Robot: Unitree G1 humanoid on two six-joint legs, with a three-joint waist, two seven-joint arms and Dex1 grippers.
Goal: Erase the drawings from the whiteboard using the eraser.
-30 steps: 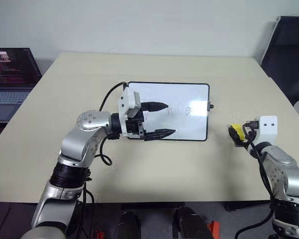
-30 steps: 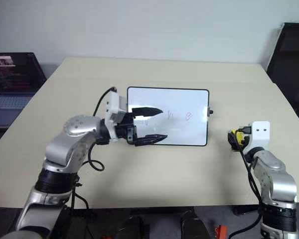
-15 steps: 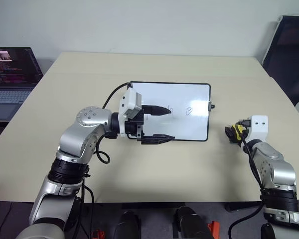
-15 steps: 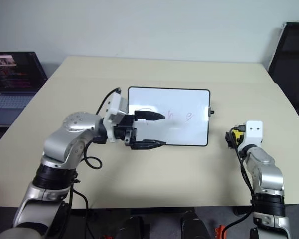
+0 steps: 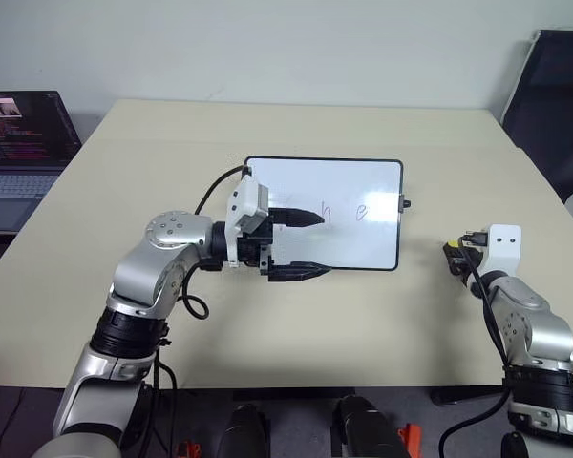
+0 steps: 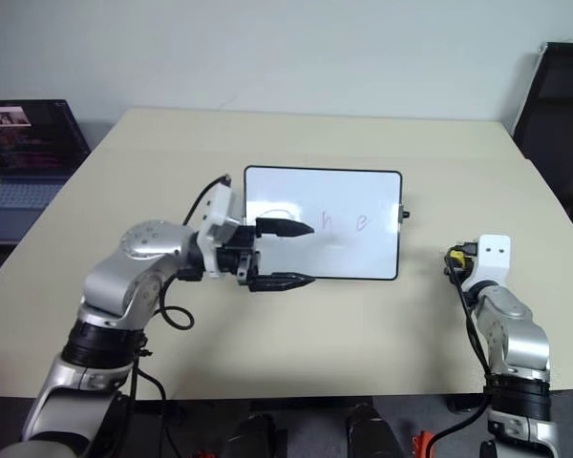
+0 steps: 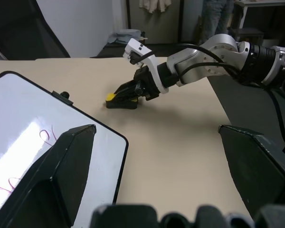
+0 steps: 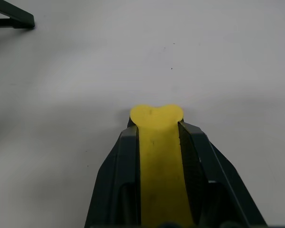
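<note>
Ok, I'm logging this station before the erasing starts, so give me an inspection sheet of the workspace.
Surface: beige table, bare around the board.
Job's things: whiteboard lies flat at the table's middle, drawings unerased; yellow eraser on the table to the board's right.
Clutter: nothing seen.
Grippers: right gripper shut on the eraser, squeezing its end; left gripper open, over the whiteboard's near left part.
Cables: black cable loops off the left wrist; another runs along the right forearm.
Surroundings: open laptop on a side surface to the left; dark chair at the far right.
</note>
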